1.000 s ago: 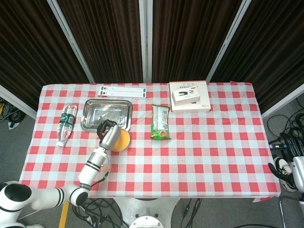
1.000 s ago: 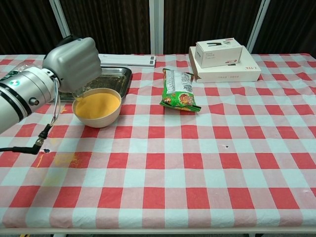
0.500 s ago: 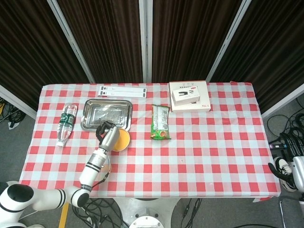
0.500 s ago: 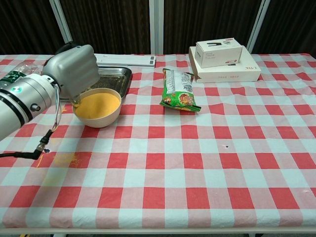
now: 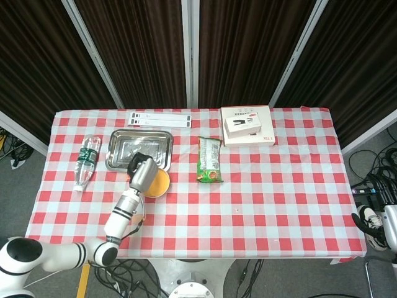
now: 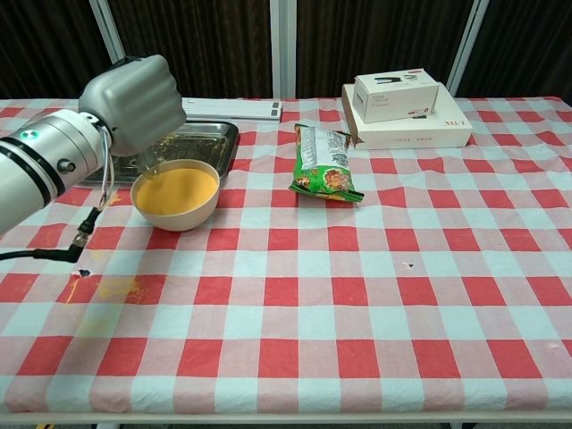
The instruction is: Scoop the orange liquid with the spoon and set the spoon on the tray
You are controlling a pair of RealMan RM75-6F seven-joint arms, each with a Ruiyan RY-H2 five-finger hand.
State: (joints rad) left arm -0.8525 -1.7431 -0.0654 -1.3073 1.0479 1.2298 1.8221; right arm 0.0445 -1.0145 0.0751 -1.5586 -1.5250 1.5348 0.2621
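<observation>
From my station I can't make out the spoon: the left hand (image 6: 134, 103) is curled into a fist over the far left rim of the bowl (image 6: 179, 213), and only a pale sliver shows beneath it. That hand hides the metal tray's (image 6: 201, 143) left part. The water bottle (image 5: 85, 161) sits too small to read its label.

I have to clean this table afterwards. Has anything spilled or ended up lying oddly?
Yes. Orange stains mark the cloth in front of the bowl, near the table's left front, matching the bowl's liquid. A water bottle lies on its side left of the tray. Nothing else stands out.
</observation>
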